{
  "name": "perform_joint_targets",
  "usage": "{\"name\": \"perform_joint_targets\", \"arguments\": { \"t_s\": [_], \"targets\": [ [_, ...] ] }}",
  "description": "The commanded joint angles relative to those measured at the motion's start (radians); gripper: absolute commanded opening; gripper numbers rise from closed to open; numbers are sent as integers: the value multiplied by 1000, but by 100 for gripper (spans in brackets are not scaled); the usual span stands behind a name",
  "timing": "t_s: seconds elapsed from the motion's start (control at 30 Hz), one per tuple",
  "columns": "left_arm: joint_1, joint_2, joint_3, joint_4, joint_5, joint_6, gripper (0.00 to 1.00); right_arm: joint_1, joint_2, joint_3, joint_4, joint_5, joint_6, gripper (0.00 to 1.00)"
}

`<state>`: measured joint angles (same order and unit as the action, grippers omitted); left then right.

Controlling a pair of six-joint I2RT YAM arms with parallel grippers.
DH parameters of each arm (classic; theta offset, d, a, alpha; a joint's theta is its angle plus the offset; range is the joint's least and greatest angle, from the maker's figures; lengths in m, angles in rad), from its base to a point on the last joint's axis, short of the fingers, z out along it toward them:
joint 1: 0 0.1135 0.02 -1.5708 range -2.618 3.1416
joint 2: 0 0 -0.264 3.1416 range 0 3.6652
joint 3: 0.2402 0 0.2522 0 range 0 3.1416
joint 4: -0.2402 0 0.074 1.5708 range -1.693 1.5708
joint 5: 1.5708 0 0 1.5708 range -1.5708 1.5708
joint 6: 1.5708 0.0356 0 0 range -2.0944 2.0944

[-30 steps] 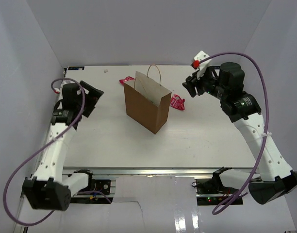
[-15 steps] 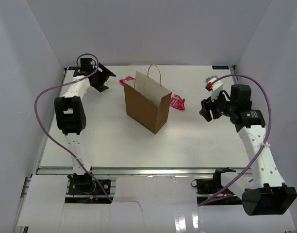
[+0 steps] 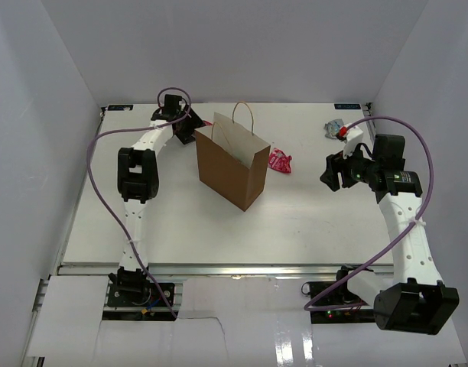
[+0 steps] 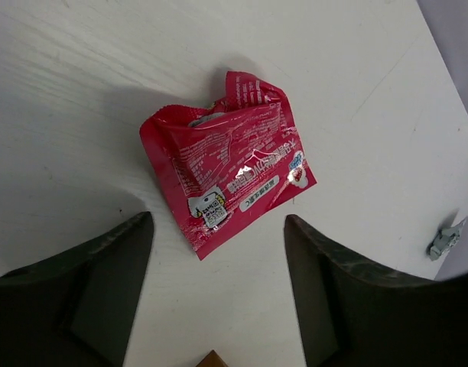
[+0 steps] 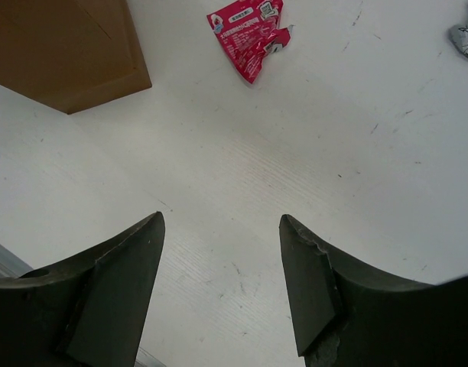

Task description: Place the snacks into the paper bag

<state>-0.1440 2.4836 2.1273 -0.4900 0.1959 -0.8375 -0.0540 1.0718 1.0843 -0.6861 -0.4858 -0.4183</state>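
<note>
My left claw (image 4: 216,228) has swung out to the far side and now hangs wide open over a pink-red packet (image 4: 226,180) lying by the upright paper bag's (image 3: 232,167) far-left corner, so I judge a grab comes next. My right claw (image 5: 219,222), wide and empty, has drawn back, uncovering a silvery packet (image 3: 333,126) far right. A second pink packet (image 3: 280,160) lies just right of the bag on the white, faintly scuffed desk (image 3: 180,222), with pale walls (image 3: 242,46) on three sides.

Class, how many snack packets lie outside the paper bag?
3: first red packet under the left gripper, second red packet right of the paper bag, silver packet far right. More may hide inside.
</note>
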Motion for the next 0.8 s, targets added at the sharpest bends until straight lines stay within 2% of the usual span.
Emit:
{"name": "perform_joint_targets", "arguments": {
  "t_s": [0.0, 0.13, 0.23, 0.27, 0.3, 0.4, 0.47, 0.57, 0.67, 0.7, 0.77],
  "targets": [
    [3, 7, 37, 19, -72, 23, 74, -10, 0, -9, -1, -40, 19, 68],
    [1, 35, 39, 27, -93, 41, 65, -15, -9, -18, -4, -48, 23, 68],
    [1, 55, 36, 28, -90, 66, 47, -20, -18, -23, -4, -53, 26, 68],
    [1, 57, 34, 30, -85, 70, 33, -23, -22, -23, -6, -54, 30, 68],
    [1, 60, 30, 30, -79, 78, 26, -24, -24, -23, -6, -57, 32, 68],
    [1, 48, -10, 59, -50, 106, 15, -32, -32, -15, -10, -63, 33, 68],
    [3, 2, -55, 99, -53, 123, 10, -33, -36, -11, -18, -69, 33, 68],
    [21, -107, -202, 183, -69, 143, 5, -35, -44, -9, -23, -74, 30, 68],
    [64, -216, -393, 286, -69, 144, 0, -35, -55, -12, -23, -80, 29, 68],
    [76, -300, -502, 315, -69, 144, 0, -37, -59, -14, -23, -83, 29, 68],
    [116, -391, -619, 414, -61, 132, 0, -37, -62, -24, -21, -94, 29, 68]
  ]
}}
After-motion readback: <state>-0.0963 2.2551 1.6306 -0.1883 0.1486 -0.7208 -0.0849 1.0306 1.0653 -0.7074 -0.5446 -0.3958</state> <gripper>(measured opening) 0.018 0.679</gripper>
